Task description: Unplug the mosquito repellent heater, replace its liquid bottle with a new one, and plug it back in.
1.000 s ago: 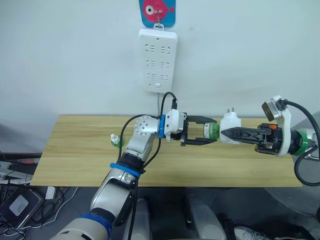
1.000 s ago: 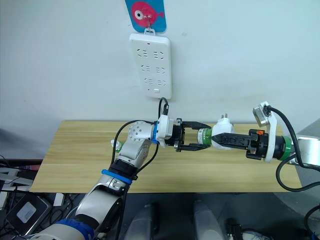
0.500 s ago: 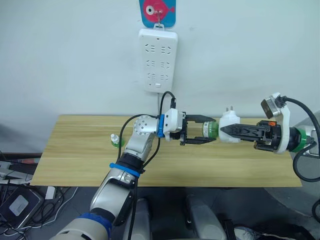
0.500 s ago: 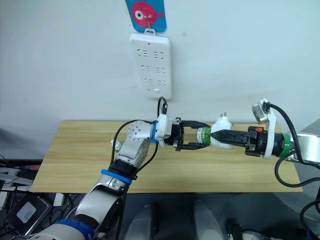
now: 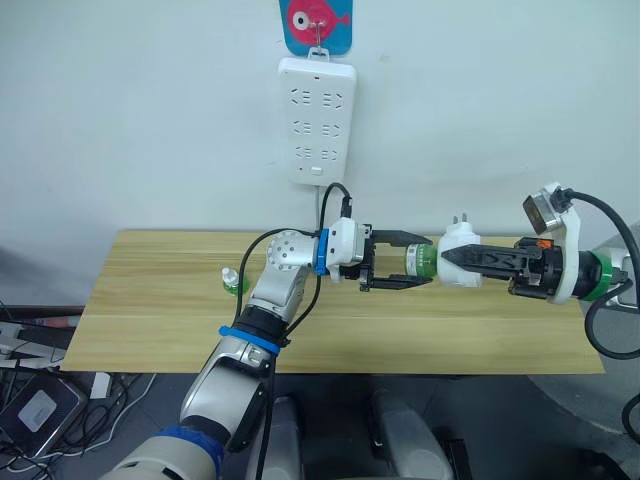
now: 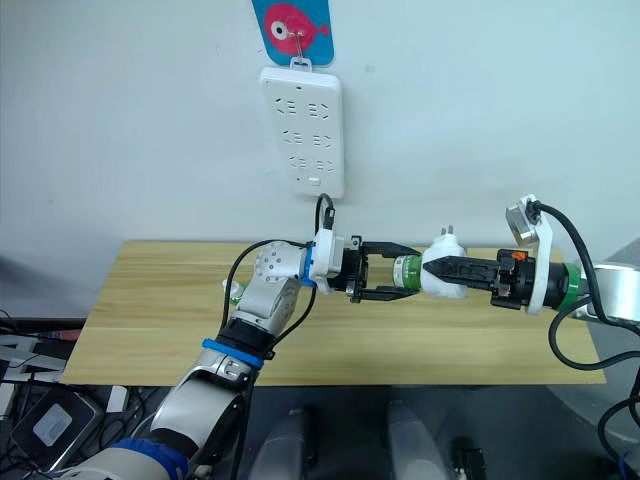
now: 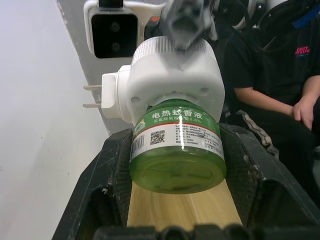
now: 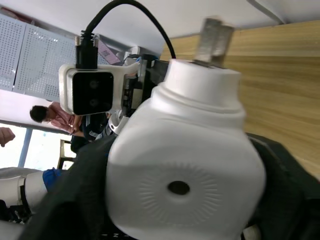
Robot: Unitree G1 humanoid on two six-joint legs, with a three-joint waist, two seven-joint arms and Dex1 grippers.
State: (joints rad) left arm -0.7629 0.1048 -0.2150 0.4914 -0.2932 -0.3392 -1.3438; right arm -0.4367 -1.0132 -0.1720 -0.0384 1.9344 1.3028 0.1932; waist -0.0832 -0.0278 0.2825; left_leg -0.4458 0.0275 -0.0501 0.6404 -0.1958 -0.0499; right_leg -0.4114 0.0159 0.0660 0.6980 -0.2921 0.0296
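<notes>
The white mosquito repellent heater (image 5: pixel 461 240) hangs in the air over the table, prongs pointing toward the wall, and my right gripper (image 5: pixel 450 259) is shut on its body from the right. A green liquid bottle (image 5: pixel 421 261) sticks out of the heater's left side. My left gripper (image 5: pixel 428 260) reaches in from the left, and its two black fingers close on the bottle from the back and front. The left wrist view shows the bottle (image 7: pixel 176 150) seated in the heater (image 7: pixel 172 75). In the right wrist view the heater's (image 8: pixel 185 170) back shows.
A white power strip (image 5: pixel 315 120) hangs on the wall above the wooden table (image 5: pixel 160 320), under a fish-shaped hook (image 5: pixel 316 22). Another small green bottle with a white cap (image 5: pixel 232 282) stands on the table's left part. A seated person (image 7: pixel 270 75) appears in the left wrist view.
My right gripper has edged a little left with the heater toward the left gripper. The left gripper and the bottle stay where they were.
</notes>
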